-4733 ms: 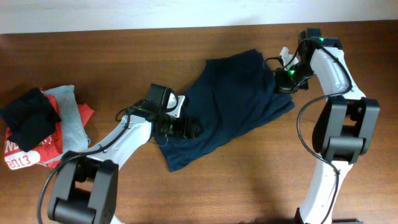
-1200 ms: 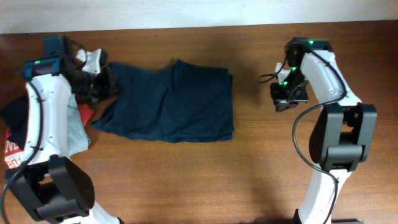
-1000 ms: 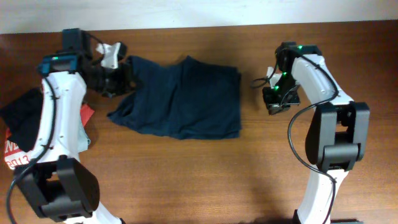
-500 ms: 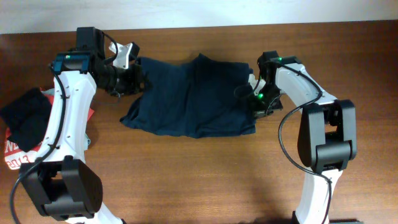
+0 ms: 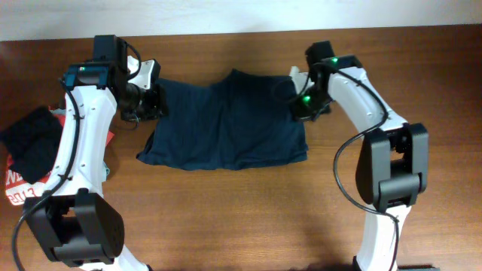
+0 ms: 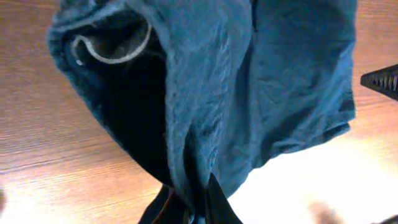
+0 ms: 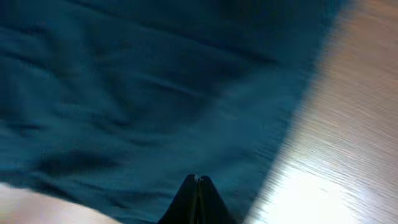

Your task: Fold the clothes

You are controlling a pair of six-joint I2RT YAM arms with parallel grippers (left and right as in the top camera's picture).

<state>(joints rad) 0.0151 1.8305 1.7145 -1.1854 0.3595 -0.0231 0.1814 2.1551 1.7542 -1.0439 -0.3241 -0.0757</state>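
- Presently, the navy shorts-like garment lies spread and wrinkled in the upper centre of the overhead frame, on the wooden table.
- Left gripper: at the garment's upper left corner. The left wrist view shows its fingers clamped on a bunched ridge of the fabric.
- Right gripper: at the upper right corner. In its wrist view the fingertips are closed together above the cloth, close to the garment's edge.
- Step in hand, as judged: garment held by the left gripper only, the right one empty.
- Next move calls for the empty right gripper to move left over the garment.
- Edges: the lower hem runs uneven, lower at the right.
- Room: bare table fills the lower frame. At far left sit a black cloth and a red printed shirt, near the left arm's sweep.
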